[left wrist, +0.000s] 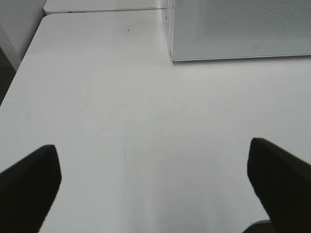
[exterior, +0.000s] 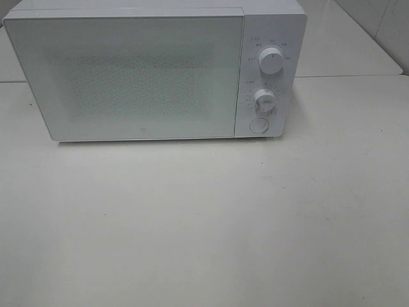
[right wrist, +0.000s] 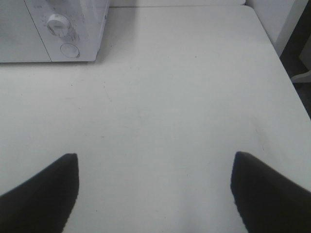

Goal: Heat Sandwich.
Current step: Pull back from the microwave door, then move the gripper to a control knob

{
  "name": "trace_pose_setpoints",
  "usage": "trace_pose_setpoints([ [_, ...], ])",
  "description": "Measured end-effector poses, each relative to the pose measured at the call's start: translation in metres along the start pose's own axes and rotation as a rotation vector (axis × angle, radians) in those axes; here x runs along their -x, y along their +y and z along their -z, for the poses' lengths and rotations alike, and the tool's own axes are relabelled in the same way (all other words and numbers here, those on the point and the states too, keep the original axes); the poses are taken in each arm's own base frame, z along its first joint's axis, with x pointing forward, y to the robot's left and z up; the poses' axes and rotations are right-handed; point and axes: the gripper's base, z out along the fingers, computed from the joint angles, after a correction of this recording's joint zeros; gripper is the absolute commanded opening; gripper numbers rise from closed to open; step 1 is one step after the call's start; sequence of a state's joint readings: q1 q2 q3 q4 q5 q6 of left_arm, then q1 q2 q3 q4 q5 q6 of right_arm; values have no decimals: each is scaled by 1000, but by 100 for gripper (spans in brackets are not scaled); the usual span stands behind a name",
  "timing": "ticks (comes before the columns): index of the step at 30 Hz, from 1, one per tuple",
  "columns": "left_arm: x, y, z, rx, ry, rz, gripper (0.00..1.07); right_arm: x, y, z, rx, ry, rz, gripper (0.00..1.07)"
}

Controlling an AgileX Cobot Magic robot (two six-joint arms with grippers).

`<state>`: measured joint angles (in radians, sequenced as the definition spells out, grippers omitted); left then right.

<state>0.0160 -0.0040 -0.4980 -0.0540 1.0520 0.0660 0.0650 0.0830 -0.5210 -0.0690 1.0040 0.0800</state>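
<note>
A white microwave point(exterior: 147, 70) stands at the back of the white table with its door shut. Two knobs point(exterior: 271, 62) and a round button point(exterior: 258, 125) sit on its right panel. The sandwich is out of view. My left gripper point(left wrist: 153, 179) is open over bare table, off the microwave's point(left wrist: 238, 29) front left corner, with nothing between its fingers point(left wrist: 29, 187). My right gripper point(right wrist: 154, 187) is open too, over bare table off the microwave's point(right wrist: 53, 29) front right corner. Neither arm shows in the high view.
The white table point(exterior: 204, 224) stretches in front of the microwave. A second white surface point(exterior: 345, 38) lies behind a seam at the back right. The table's right edge point(right wrist: 282, 63) and left edge point(left wrist: 19, 73) show in the wrist views.
</note>
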Motion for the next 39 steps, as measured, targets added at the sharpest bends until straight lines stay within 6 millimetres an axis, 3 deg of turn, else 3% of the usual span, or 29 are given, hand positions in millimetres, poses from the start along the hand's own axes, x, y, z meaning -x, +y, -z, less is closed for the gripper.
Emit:
trace_pose_setpoints([
  [12,0,0,0,0,0,0,101,19,3,-26,-1,119,9,78],
  [39,0,0,0,0,0,0,101,70,12,-105,25,49,26,76],
])
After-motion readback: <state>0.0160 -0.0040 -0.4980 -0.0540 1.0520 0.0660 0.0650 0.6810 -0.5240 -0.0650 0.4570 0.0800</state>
